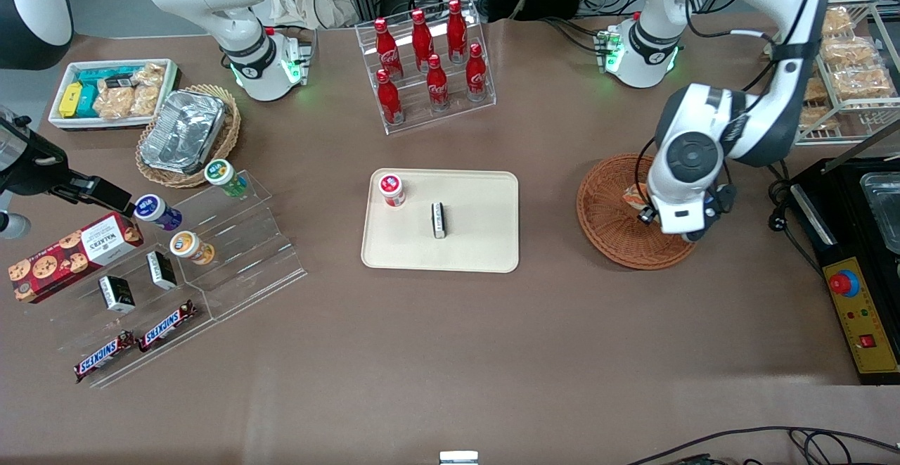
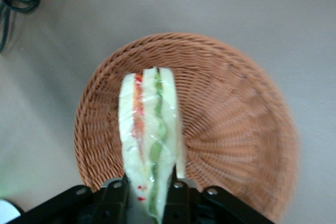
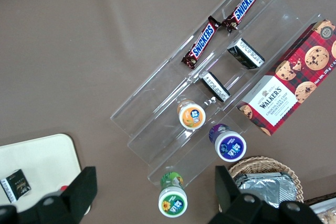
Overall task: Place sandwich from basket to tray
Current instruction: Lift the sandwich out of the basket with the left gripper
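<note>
I'm watching the tray (image 1: 485,240) waiting toward the parked arm's end; over the basket (image 2: 236,129), my gripper (image 2: 149,195) is pinching the sandwich (image 2: 149,135) across its layers, long axis running straight out from the fingers.

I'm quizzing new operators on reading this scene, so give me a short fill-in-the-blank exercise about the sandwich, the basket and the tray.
1. The gripper is shut on the ____, over the basket.
2. The sandwich is wrapped in clear ____.
3. The tray already holds a small black box and a jar with a ____ lid.
4. The number of red bottles in the clear rack is ____.

Missing words: sandwich; plastic film; red; six
</note>
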Available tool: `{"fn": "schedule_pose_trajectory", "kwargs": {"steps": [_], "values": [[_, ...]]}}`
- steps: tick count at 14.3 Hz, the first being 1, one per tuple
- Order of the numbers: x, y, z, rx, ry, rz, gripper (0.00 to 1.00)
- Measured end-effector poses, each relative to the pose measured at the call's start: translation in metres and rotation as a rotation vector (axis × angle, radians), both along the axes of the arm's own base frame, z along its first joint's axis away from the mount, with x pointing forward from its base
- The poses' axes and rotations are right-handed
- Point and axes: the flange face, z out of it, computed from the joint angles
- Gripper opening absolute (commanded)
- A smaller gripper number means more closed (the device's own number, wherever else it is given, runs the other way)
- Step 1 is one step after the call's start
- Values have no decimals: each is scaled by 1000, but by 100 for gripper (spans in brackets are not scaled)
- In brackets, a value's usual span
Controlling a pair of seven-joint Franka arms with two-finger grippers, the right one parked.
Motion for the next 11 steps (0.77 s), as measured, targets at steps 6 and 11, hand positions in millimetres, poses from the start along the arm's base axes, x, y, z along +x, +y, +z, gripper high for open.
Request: {"fn": "schedule_pose_trajectory", "kwargs": {"steps": [6, 11], "values": [[38, 5, 121, -123, -3, -201, 0], [50, 30, 172, -160, -1, -354, 0]]}}
